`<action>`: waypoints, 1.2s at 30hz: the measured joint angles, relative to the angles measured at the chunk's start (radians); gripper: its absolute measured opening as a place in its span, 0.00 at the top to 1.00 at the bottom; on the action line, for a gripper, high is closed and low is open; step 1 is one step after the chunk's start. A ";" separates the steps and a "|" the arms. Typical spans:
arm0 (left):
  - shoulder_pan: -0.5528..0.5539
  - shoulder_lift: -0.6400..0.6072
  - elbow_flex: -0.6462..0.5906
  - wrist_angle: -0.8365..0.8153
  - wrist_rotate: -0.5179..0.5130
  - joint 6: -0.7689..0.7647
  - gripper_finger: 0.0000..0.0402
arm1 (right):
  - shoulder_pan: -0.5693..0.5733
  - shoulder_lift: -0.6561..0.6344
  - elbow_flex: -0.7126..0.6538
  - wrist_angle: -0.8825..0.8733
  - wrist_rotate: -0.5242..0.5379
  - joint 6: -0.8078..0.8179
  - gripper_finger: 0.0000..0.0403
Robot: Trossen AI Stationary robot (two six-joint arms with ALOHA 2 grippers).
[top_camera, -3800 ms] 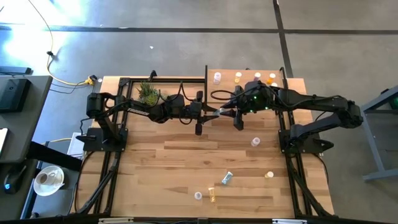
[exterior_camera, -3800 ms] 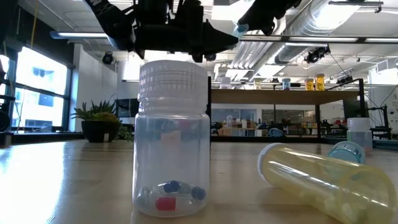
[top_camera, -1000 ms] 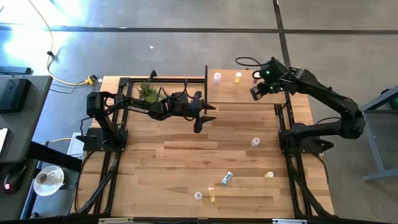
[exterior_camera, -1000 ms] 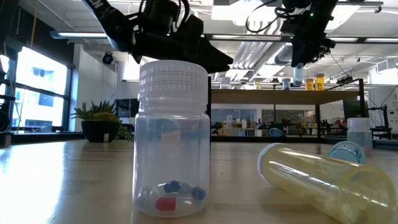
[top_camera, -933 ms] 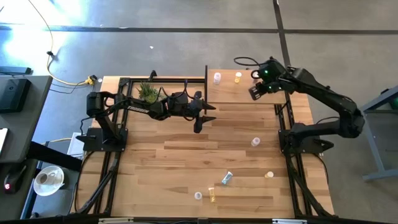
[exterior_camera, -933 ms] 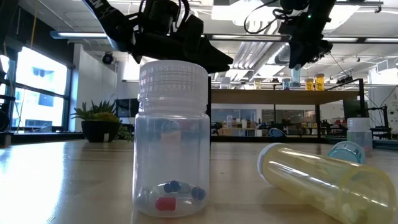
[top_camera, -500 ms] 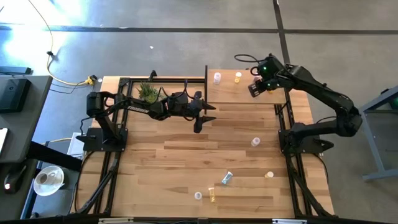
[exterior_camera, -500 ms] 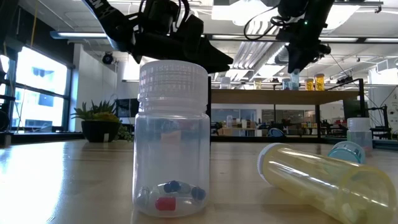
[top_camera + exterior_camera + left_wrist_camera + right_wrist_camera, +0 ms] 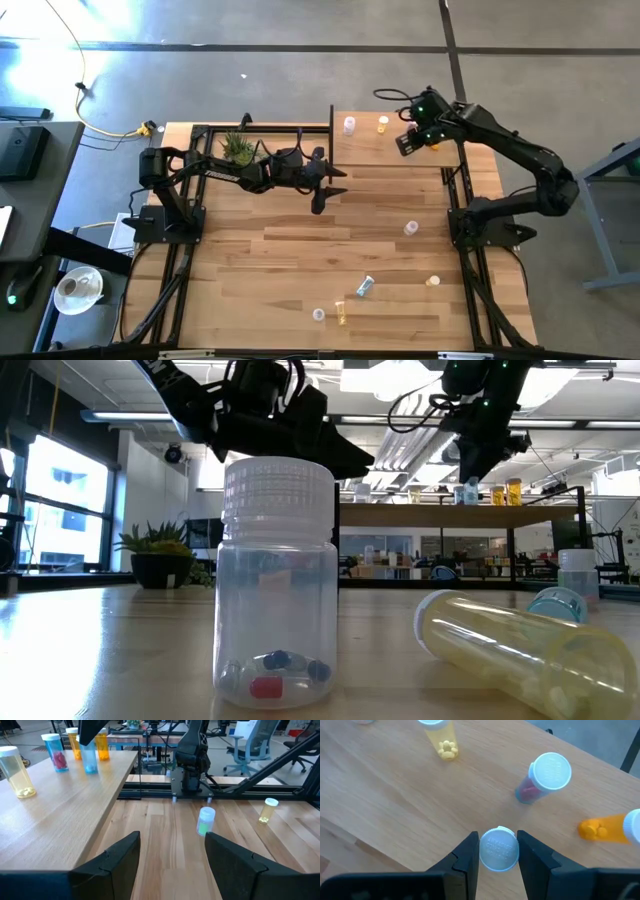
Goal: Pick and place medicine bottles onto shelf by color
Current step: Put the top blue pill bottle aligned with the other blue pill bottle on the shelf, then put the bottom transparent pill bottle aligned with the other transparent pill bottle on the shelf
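- The right hand (image 9: pixel 498 851) is clamped on the cap end of a pale blue bottle (image 9: pixel 498 849), which hangs straight down between its fingers over the shelf (image 9: pixel 370 150).
- Main risk, as I judge it: letting go too high. The bottle is narrow and tall, so a drop onto the board could tip it and send it rolling into the neighbours or off the edge.
- Second risk: placing it by the wrong colour. On the shelf close to the held bottle stand a bottle with red pills (image 9: pixel 541 779), an orange bottle (image 9: pixel 612 826) and a yellow bottle (image 9: pixel 441 737); from the left wrist view the blue one sits just beside the red-pill one.
- Third risk: as the fingers spread, they could nudge that red-pill bottle, since the gap between them looks small (hard to be sure from above).
- The left hand (image 9: pixel 326 187) hangs over the desk (image 9: pixel 300 250) near the plant (image 9: pixel 238 148), fingers apart and holding nothing.
- More bottles remain on the desk: a clear one (image 9: pixel 410 228), a yellow one (image 9: pixel 433 281), and a cluster near the front edge, two lying on their sides (image 9: pixel 365 286).
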 joint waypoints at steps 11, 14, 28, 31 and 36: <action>0.000 0.000 0.000 -0.007 0.000 0.000 0.47 | 0.000 0.002 0.001 -0.001 0.004 0.018 0.74; 0.000 0.000 0.000 -0.007 0.000 0.000 0.47 | 0.000 0.003 0.001 -0.002 0.003 0.018 0.71; 0.000 0.000 0.000 -0.006 0.000 0.000 0.47 | 0.000 0.004 0.007 -0.004 0.045 0.004 0.63; 0.000 0.000 0.000 -0.006 0.000 0.000 0.47 | 0.000 0.004 0.029 -0.003 0.046 -0.003 0.63; 0.000 0.000 0.000 -0.007 0.000 0.000 0.47 | 0.000 0.003 0.061 -0.012 0.045 -0.003 0.63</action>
